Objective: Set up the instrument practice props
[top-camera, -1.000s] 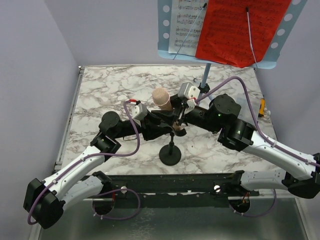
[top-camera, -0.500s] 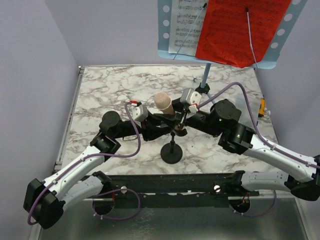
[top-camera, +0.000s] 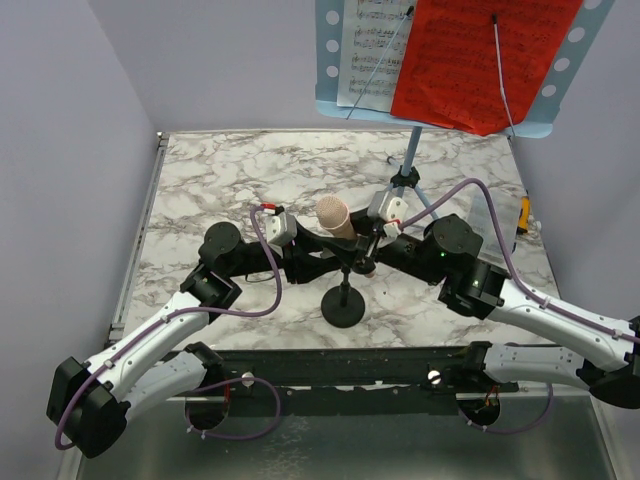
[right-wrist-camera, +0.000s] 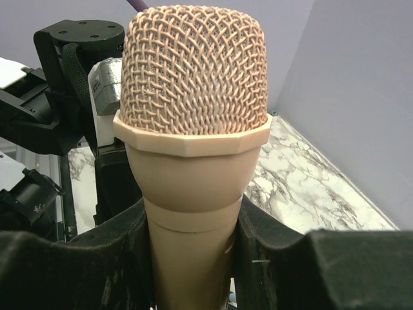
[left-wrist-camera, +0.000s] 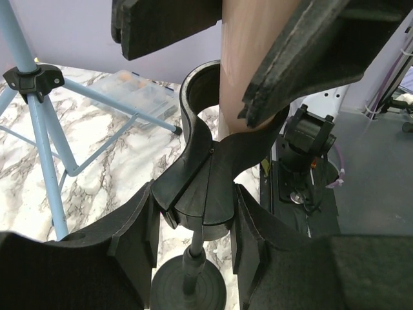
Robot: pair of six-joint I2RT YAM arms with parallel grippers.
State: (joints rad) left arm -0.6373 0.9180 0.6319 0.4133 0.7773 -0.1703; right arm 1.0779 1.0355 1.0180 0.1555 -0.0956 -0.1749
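Observation:
The light blue music stand (top-camera: 328, 50) stands at the back with white sheet music (top-camera: 368, 50) and a red sheet (top-camera: 470, 60) on it. Its tripod legs (left-wrist-camera: 39, 129) show in the left wrist view. My right gripper (top-camera: 362, 240) is shut on the pinkish-beige microphone (top-camera: 334, 215), whose mesh head (right-wrist-camera: 193, 71) points up between the right gripper's own jaws (right-wrist-camera: 193, 258). My left gripper (left-wrist-camera: 193, 232) is shut on the black clip (left-wrist-camera: 200, 187) atop the round-based stand (top-camera: 343, 312). The microphone body (left-wrist-camera: 242, 71) reaches down to the clip's cradle.
A small clear box (left-wrist-camera: 139, 90) lies on the marble table (top-camera: 220, 170) beyond the tripod legs. A small orange object (top-camera: 523, 215) sits at the table's right edge. Purple walls close in left, back and right. Both arms crowd the table's near middle.
My right gripper has carried the microphone slightly right and toward the clip, and the right arm has swung with it. My left gripper has stayed on the clip.

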